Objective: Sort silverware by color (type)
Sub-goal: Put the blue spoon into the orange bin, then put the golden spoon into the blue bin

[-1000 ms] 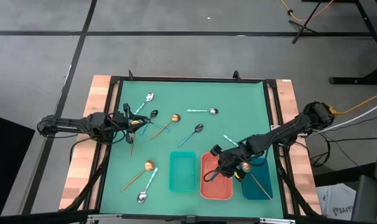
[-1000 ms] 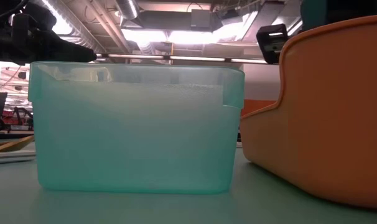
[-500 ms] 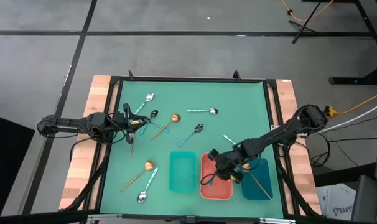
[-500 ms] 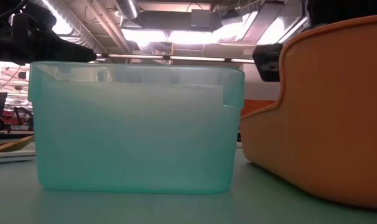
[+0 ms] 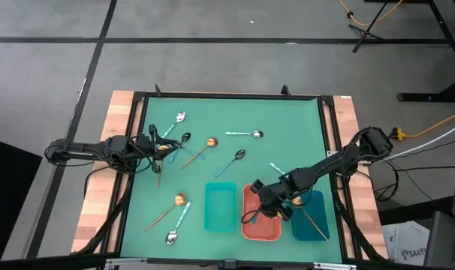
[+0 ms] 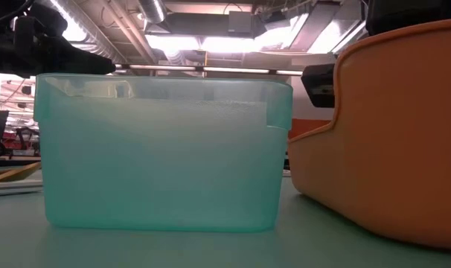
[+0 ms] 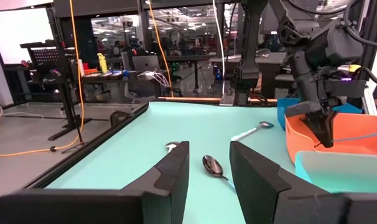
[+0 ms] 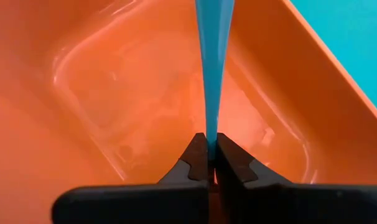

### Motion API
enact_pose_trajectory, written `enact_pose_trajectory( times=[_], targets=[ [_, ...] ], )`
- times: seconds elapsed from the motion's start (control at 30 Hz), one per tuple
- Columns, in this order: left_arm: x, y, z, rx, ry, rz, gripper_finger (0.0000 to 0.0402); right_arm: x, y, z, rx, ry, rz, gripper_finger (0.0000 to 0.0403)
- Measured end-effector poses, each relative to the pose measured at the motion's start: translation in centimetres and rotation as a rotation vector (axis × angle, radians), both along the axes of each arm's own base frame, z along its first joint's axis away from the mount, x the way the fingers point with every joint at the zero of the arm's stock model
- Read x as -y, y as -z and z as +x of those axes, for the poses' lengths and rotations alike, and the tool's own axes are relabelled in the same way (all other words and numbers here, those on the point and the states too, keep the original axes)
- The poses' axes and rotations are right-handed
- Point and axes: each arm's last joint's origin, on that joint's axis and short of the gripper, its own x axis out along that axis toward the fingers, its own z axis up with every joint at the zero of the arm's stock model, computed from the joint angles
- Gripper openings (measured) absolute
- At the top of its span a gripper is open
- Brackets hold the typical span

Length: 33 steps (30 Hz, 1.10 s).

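My right gripper (image 5: 275,204) hangs over the coral tray (image 5: 251,231), shut on a spoon whose blue-teal handle (image 8: 212,68) juts out over the tray's floor; its bowl is hidden. My left gripper (image 7: 208,163) waits open at the table's left, pointing level across it. Several spoons lie flat on the green mat: silver (image 5: 180,117), dark (image 5: 185,137), gold (image 5: 210,142), silver (image 5: 256,134), dark (image 5: 239,155), gold (image 5: 179,199), silver (image 5: 171,237). A gold spoon (image 5: 312,220) lies in the dark blue tray (image 5: 319,201). My right gripper pinches the spoon's handle at its narrow end (image 8: 209,135) between its two fingertips. The fingers slant down from the table's right side, in line with the handle. The spoon is lifted clear; its handle (image 7: 361,135) sticks out past the fingers, inside the coral tray's walls.
Three trays stand side by side at the near edge: teal (image 5: 220,223), coral, dark blue. In the low view the teal tray (image 6: 162,149) and the coral tray (image 6: 389,141) fill the foreground. A raised black frame (image 5: 323,112) borders the mat.
My right gripper has sunk toward the coral tray and moved a little toward the table's left, still shut on the spoon. The handle now hangs lower inside the tray.
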Motion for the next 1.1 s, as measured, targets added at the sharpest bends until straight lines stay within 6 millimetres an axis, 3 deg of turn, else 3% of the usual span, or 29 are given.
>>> enact_pose_trajectory(
  times=[0.7,1.1],
  targets=[
    [0.0,0.01,0.0,-0.001,0.0,0.0,0.011,0.0,0.0,0.0,-0.001,0.003,0.0,0.0008],
    [0.0,0.02,0.0,-0.001,0.0,0.0,0.011,0.0,0.0,0.0,0.0,0.003,0.0,0.011]
  ],
)
